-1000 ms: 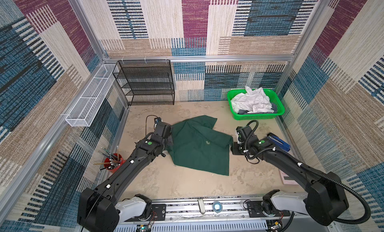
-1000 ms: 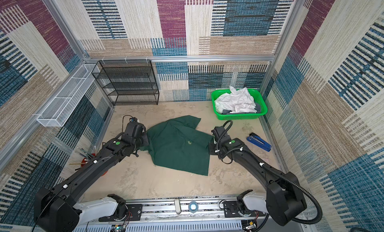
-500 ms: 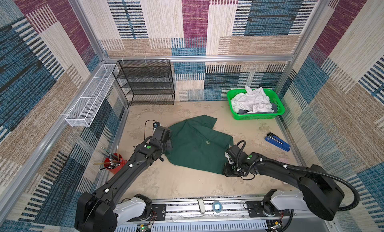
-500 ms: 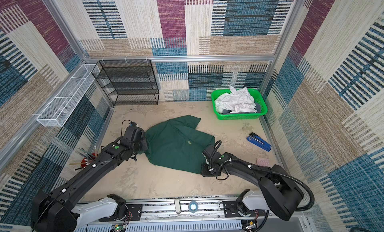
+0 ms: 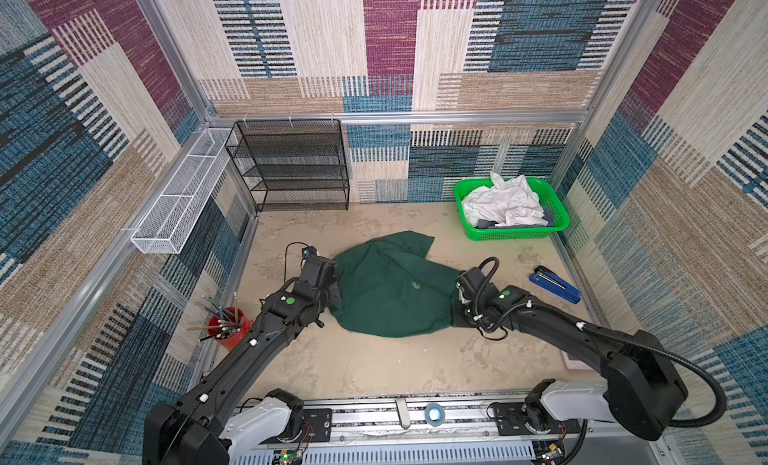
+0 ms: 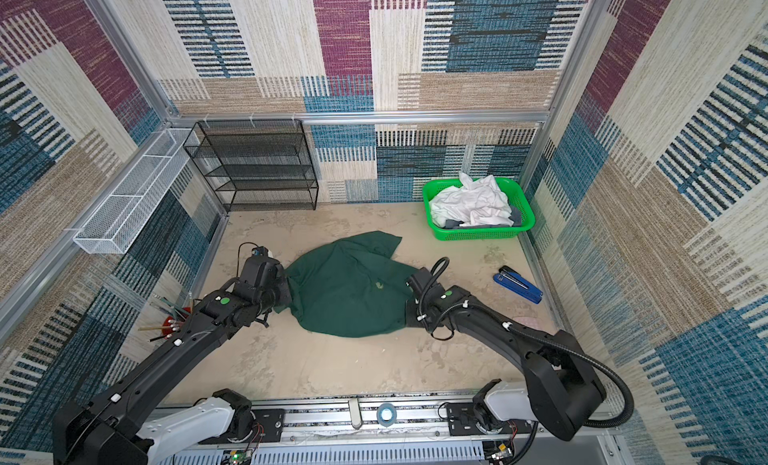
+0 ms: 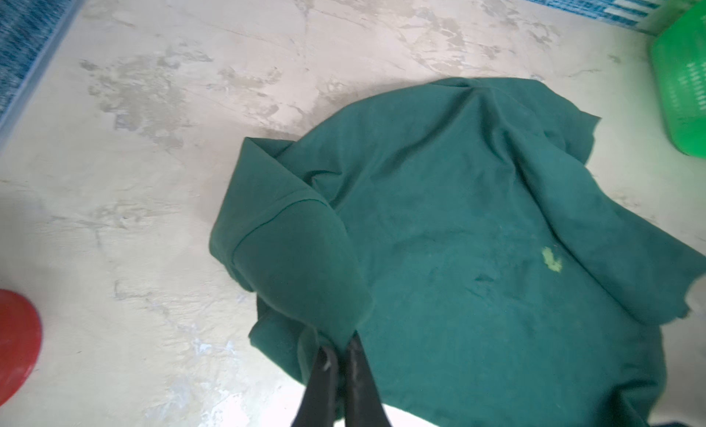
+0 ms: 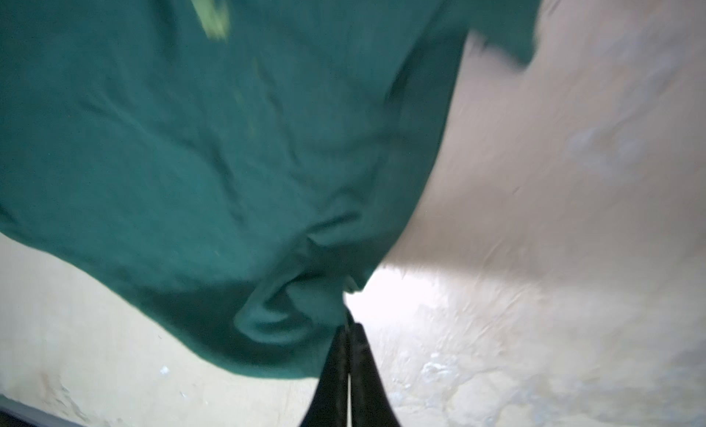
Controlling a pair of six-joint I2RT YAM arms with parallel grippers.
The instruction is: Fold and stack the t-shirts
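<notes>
zero folded yet: dark green t-shirt [image 5: 386,292] crumpled on counter [image 5: 374,371], clamped at its sides by left tool [image 7: 340,343] and right tool [image 8: 348,326]; white t-shirts [image 5: 503,203] waiting in basket [image 5: 515,235].

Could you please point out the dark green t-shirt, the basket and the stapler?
dark green t-shirt [image 5: 386,296], in a top view, mid cloth
basket [image 5: 515,234], in a top view, near wall
stapler [image 5: 555,285], in a top view, its middle

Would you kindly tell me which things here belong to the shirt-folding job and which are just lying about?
Job: dark green t-shirt; white t-shirts, in the green basket.
Lying about: blue stapler; red pencil cup; black mesh shelf; white wire tray.
</notes>
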